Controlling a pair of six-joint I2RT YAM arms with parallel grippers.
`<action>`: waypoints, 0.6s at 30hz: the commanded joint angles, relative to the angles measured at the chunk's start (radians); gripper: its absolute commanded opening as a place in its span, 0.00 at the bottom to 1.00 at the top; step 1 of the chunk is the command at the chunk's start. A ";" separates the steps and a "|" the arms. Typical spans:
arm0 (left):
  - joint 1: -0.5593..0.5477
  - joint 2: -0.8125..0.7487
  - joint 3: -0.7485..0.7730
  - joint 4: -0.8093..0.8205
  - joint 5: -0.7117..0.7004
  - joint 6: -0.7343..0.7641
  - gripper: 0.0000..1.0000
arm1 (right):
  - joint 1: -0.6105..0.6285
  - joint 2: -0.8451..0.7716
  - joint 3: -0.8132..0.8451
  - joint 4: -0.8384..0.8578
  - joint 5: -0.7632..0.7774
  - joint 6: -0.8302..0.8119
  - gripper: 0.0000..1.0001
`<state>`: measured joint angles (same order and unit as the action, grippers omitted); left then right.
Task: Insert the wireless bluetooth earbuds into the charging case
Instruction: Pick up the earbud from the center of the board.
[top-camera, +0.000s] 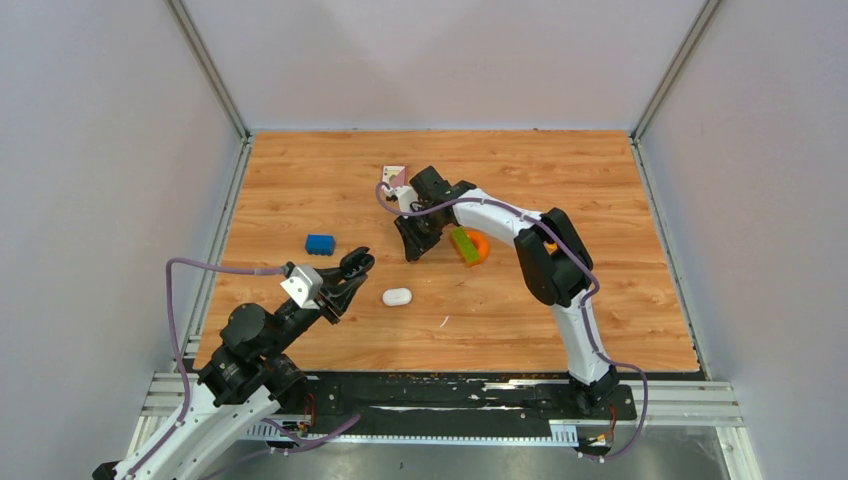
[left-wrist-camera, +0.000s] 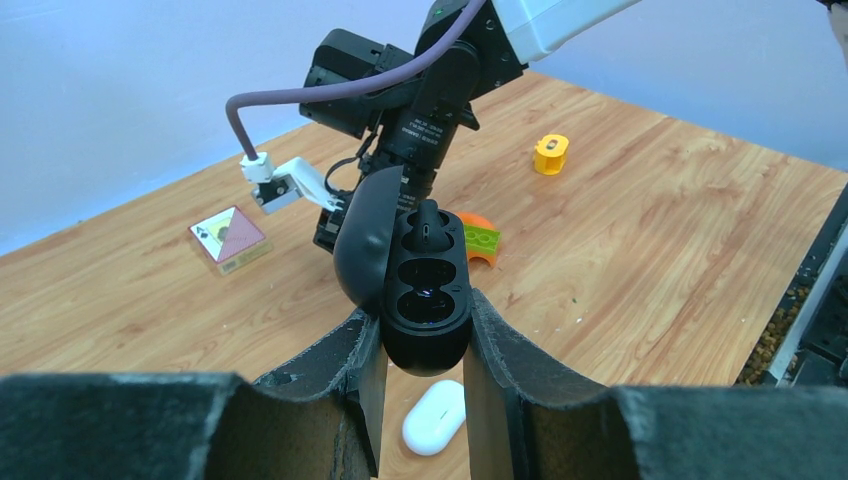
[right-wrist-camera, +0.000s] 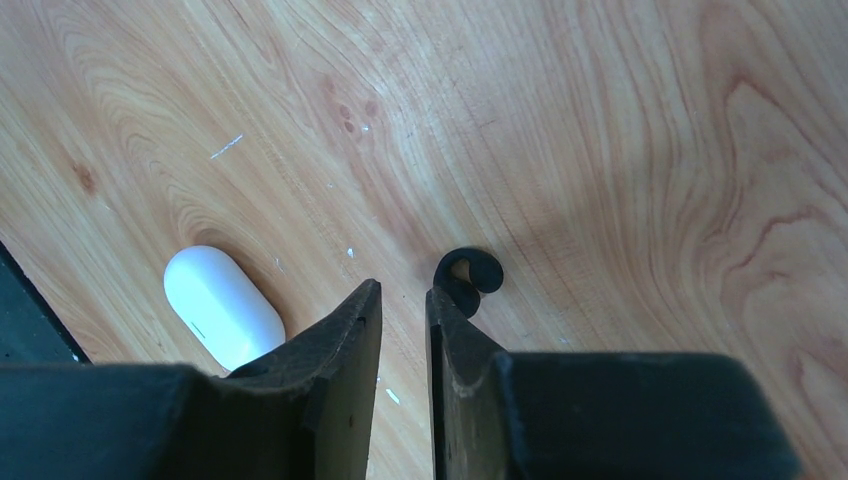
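My left gripper (left-wrist-camera: 425, 310) is shut on the black charging case (left-wrist-camera: 428, 320), held above the table with its lid (left-wrist-camera: 365, 240) swung open. A dark bud (left-wrist-camera: 428, 218) stands in the far socket and the near socket looks empty. My right gripper (right-wrist-camera: 403, 292) points down at the table, its jaws narrowly open with only bare wood between them. A small curled black earbud (right-wrist-camera: 470, 272) lies on the wood against the tip of the right finger (right-wrist-camera: 455, 330), outside the gap. A closed white case (top-camera: 397, 296) lies between the two arms.
An orange-and-green toy (top-camera: 468, 246) sits just right of the right gripper (top-camera: 412, 245). A blue block (top-camera: 320, 243) lies at the left and a small card box (top-camera: 396, 174) behind the right wrist. A yellow piece (left-wrist-camera: 550, 154) lies farther off.
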<state>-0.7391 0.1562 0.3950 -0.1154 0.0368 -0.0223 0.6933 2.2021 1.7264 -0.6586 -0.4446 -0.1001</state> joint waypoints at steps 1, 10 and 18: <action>0.004 0.000 0.005 0.026 0.012 0.013 0.00 | 0.007 0.017 0.030 0.005 0.023 0.020 0.23; 0.004 0.008 0.004 0.027 0.020 0.013 0.00 | 0.005 0.016 0.038 -0.005 0.085 0.002 0.22; 0.004 0.010 0.005 0.028 0.028 0.011 0.00 | 0.005 0.008 0.032 -0.013 0.134 -0.017 0.22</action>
<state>-0.7391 0.1589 0.3950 -0.1154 0.0509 -0.0200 0.6956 2.2040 1.7363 -0.6647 -0.3931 -0.0994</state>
